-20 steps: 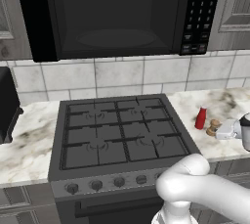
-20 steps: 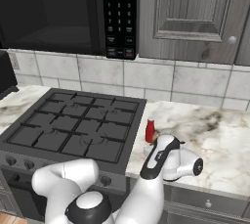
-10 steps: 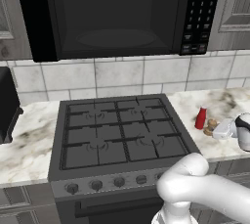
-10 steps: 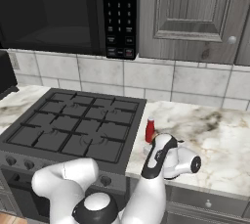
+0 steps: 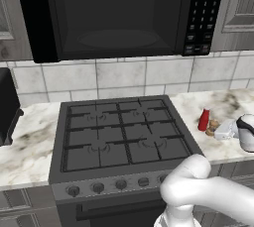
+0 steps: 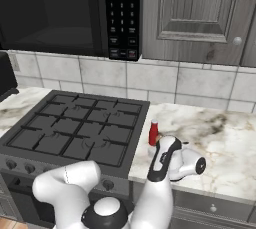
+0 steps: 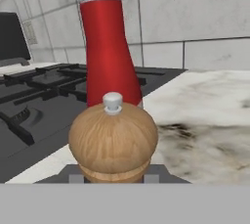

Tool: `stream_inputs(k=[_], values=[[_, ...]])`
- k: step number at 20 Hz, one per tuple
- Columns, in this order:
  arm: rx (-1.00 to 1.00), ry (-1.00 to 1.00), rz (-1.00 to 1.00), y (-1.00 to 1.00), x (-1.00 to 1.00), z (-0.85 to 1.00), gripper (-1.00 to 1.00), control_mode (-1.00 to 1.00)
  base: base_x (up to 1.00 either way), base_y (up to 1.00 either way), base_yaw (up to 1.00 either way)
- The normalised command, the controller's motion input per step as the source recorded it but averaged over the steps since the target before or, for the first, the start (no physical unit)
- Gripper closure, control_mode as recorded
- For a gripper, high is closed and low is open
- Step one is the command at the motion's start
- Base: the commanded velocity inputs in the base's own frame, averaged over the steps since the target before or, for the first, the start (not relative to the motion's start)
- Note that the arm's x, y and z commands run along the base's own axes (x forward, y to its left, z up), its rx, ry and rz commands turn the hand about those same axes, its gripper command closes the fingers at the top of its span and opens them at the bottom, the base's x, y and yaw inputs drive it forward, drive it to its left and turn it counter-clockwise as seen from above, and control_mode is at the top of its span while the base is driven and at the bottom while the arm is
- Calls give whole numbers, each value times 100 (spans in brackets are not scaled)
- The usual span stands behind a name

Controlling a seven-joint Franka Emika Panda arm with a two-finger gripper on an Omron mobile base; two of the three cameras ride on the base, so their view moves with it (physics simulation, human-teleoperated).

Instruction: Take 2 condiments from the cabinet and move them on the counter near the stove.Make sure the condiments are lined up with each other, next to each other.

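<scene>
While the pincer [image 5: 218, 131] grips the short brown wooden knob-topped shaker [image 7: 113, 139], setting it down straight is what matters.
It sits low at the white veined marble surface [image 6: 220, 138], just beside the slim red squeeze bottle [image 5: 203, 120] right of the dark gas stove [image 5: 119, 132]; release gently, withdraw without nudging either.

A: What is the arm [image 6: 150, 198] made of, by the look of it?

B: Smooth glossy white shells, rounded and thick, like bent tubes joined end to end.

A: Any darker parts?

B: Yes. A black band curves along one upper link [image 6: 162, 160], and a dark ring circles the round joint cap low in the right base view. The wrist housing [image 5: 245, 133] is white with a dark grey collar.

A: Cables or screws?

B: I can't make any out.
</scene>
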Motion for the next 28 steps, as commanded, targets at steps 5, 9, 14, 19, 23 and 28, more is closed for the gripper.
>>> stream_inputs(k=[5,9,14,19,23,28], values=[[0,-1,0,0,15,-24,100,-100,0,0,0],[0,0,0,0,12,-23,100,-100,0,0,0],[0,0,0,0,0,-2,100,-100,0,0,0],[0,0,0,0,0,0,100,-100,0,0,0],[0,0,0,0,0,0,100,-100,0,0,0],[0,0,0,0,0,0,100,-100,0,0,0]])
